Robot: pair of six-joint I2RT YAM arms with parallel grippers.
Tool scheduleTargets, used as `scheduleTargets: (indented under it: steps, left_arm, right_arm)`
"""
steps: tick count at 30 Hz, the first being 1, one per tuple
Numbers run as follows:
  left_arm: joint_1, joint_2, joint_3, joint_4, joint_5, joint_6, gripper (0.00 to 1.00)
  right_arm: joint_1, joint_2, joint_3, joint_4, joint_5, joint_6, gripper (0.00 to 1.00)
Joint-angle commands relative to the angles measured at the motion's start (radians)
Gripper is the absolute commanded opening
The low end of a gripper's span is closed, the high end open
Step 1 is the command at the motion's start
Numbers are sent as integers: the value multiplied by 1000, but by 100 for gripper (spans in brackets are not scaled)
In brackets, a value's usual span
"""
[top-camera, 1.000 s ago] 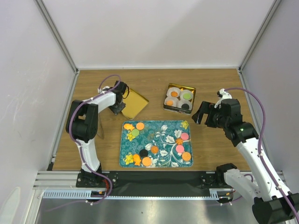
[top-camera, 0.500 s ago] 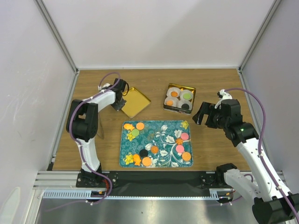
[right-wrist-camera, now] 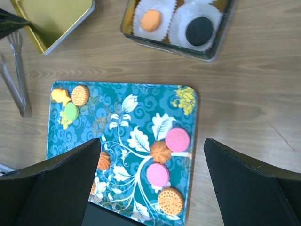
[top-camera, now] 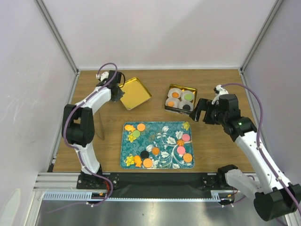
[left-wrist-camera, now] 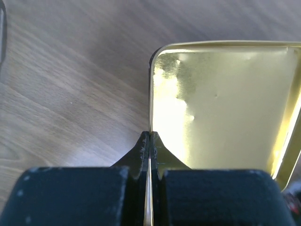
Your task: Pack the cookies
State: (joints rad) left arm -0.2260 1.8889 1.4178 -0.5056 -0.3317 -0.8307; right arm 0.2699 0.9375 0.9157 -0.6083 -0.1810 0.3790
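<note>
Enclosing the wooden table (top-camera: 155,82) bearing cookies (top-camera: 141,127) stand white walls (top-camera: 160,33).

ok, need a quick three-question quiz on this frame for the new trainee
1. True or false: the left hand is shut on the rim of the gold lid.
2. How many pink cookies lie on the teal tray? A one, B two, C four.
3. Fill in: the right hand is ____ and holds nothing.

Key: 1 true; 2 B; 3 open.
</note>
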Motion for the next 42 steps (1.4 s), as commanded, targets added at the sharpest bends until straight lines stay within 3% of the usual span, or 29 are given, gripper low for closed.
scheduleTargets:
  steps: [1, 11, 19, 36, 42]
  left_arm:
    - [-1, -135, -22, 76, 52, 90, 0]
    - [-45, -444, -198, 82, 183, 214, 0]
    - [-116, -646, -330, 81, 247, 269, 0]
    - [-259, -728, -401, 191, 379, 239, 0]
    - [-286, -706, -399, 216, 376, 202, 0]
  right_arm:
    - [55, 53, 75, 82, -18, -34, 100]
    - [111, 283, 238, 156, -70, -101, 100]
    - [121, 395, 313, 243, -293, -60, 100]
    - [199, 445, 278, 387, -370, 81, 99]
    - [216, 449, 259, 421, -345, 146, 82]
